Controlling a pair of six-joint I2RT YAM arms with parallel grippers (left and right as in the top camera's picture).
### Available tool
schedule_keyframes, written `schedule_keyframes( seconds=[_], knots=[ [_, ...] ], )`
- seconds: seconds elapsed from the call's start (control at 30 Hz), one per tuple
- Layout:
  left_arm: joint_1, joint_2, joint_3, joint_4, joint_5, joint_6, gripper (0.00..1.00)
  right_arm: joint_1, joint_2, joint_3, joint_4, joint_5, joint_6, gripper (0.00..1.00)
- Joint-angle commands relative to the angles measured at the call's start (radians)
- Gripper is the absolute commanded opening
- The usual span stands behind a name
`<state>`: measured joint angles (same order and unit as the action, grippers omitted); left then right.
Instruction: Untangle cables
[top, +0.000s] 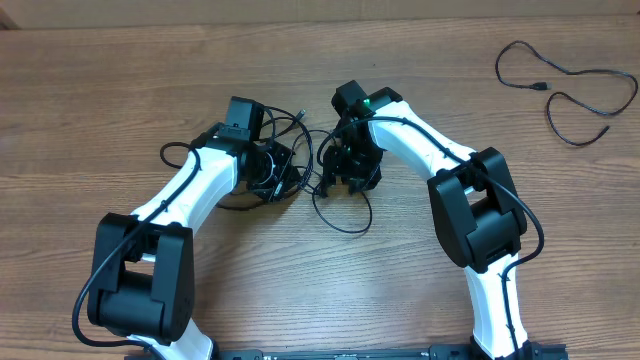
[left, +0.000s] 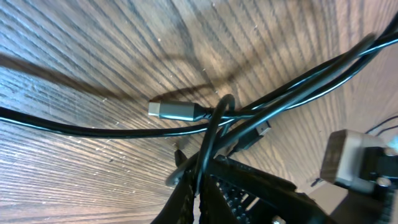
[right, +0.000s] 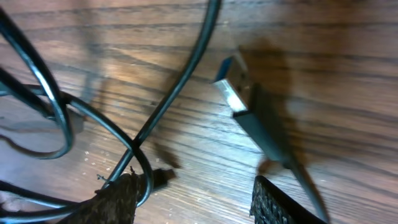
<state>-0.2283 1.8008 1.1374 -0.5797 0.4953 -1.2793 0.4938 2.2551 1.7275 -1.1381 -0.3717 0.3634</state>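
A knot of thin black cables lies mid-table between my two grippers. My left gripper is shut on one black cable that rises from between its fingers and crosses two others. Just beyond lies a silver-tipped plug. My right gripper stands open just above the wood; a cable loop curls against its left finger, with nothing pinched. A USB plug lies ahead of its right finger. In the overhead view the left gripper and right gripper sit close together.
A separate black cable lies loose at the table's far right. One loop of the knot trails toward the near side. The right arm's grey housing shows close by in the left wrist view.
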Motion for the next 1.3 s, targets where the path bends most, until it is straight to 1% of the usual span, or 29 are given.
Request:
schedule_keyframes(
  seconds=[0.0,0.17,0.3,0.47,0.7,0.83,0.97,1.03,1.27],
  knots=[
    [0.028,-0.017,-0.002,0.009,0.039,-0.006,0.04,0.011,-0.031,-0.007,-0.004,0.043,0.004,0.58],
    [0.062,-0.017,-0.002,0.013,0.107,0.001,0.04,0.011,-0.031,-0.007,-0.003,0.043,0.004,0.58],
    [0.083,-0.017,-0.002,0.014,0.127,0.002,0.04,0.011,-0.031,-0.007,-0.004,0.043,0.004,0.58],
    [0.11,-0.017,-0.002,0.019,0.133,0.063,0.04,0.011,-0.031,-0.007,-0.003,0.043,0.004,0.58],
    [0.115,-0.017,-0.002,0.043,0.169,0.097,0.04,0.011,-0.031,-0.007,-0.005,0.055,0.004,0.58],
    [0.118,-0.017,-0.002,0.07,0.208,0.167,0.04,0.011,-0.031,-0.007,-0.005,0.058,0.003,0.58],
    [0.118,-0.017,-0.002,0.107,0.212,0.343,0.04,0.011,-0.031,-0.007,-0.004,0.084,0.003,0.59],
    [0.118,-0.017,-0.002,0.116,0.211,0.486,0.05,0.011,-0.031,-0.007,-0.005,0.13,0.003,0.58],
    [0.118,-0.017,-0.002,0.101,0.212,0.737,0.05,0.011,-0.031,-0.007,-0.005,0.174,-0.002,0.58]
  ],
)
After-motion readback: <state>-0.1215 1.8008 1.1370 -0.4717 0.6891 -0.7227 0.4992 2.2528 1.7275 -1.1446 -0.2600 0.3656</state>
